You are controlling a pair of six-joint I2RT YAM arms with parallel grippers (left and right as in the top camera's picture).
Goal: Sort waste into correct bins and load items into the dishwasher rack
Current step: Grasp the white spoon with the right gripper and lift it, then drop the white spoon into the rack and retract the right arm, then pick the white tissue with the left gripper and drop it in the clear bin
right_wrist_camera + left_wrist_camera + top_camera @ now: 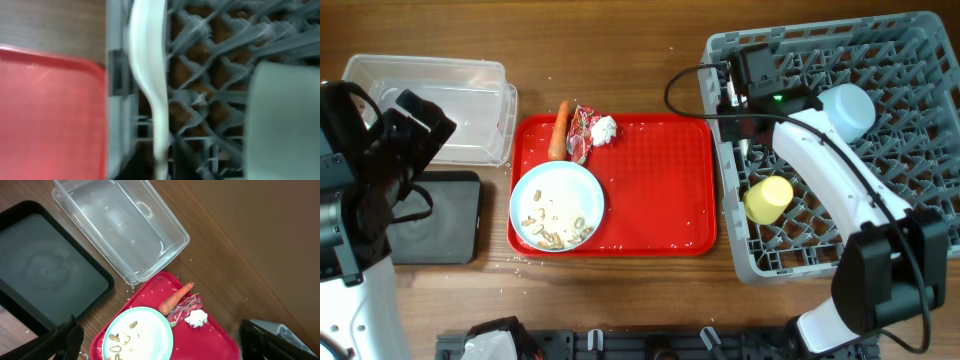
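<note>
My right claw (738, 100) at rack (820, 40) left edge; white spoon (149, 75) among pegs for support; grip unreadable.

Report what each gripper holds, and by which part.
Right gripper: the slim white spoon, apparently by its narrow handle end; the grip itself is unseen. Left gripper: open, nothing held.

On my overhead feed the right arm (820, 170) is a smooth white shell between chunky black joint housings. A thin black cable (668, 92) runs off its wrist, where a small green light (778, 98) glows. The left arm (365, 190) is mostly black blocks above a white lower link. The left end effector (160, 330) has matte black fingers (62, 341).
</note>
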